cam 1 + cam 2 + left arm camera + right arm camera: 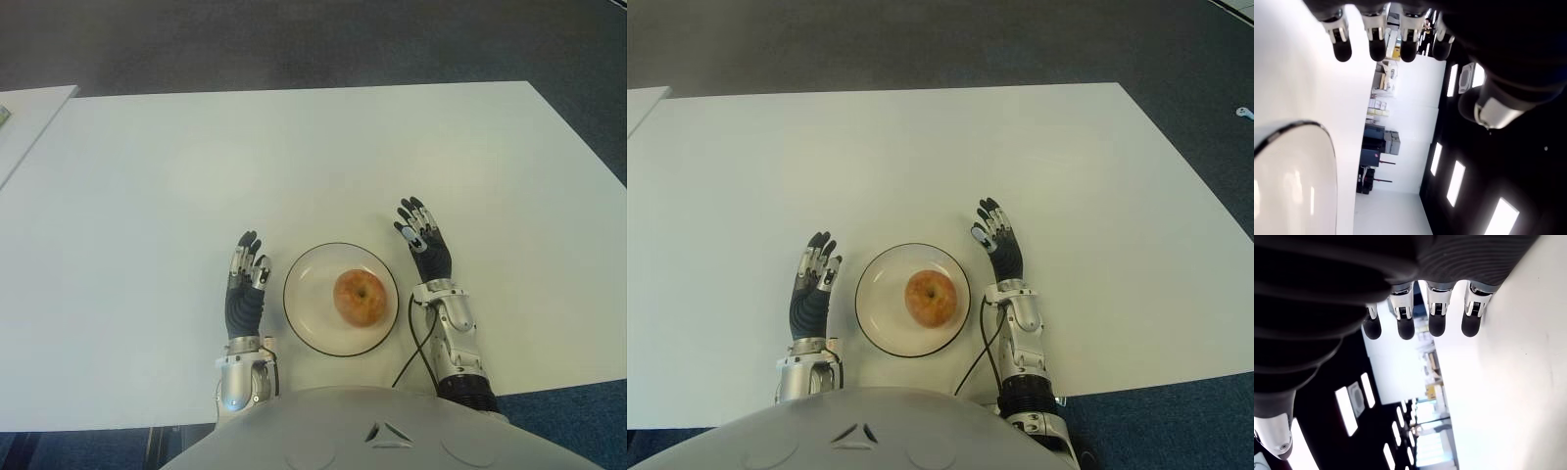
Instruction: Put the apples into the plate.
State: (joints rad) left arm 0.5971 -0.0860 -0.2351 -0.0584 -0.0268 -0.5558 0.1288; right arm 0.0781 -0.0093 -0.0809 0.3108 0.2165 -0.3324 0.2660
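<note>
One red-yellow apple [361, 298] sits inside a white plate [310, 292] with a dark rim, near the table's front edge. My left hand [246, 274] shows just left of the plate, fingers stretched out and holding nothing. My right hand [420, 237] is to the right of the plate, a bit farther from me, fingers also spread with nothing in them. The left wrist view shows the plate's rim [1327, 142] beside straight fingertips [1376, 49]. In the right wrist view the fingertips [1437, 323] point out over bare table.
The white table [294, 157] stretches wide beyond the plate and hands. A second white surface [24, 117] adjoins at the far left. A black cable [411, 357] runs along my right forearm. Dark carpet lies beyond the table's edges.
</note>
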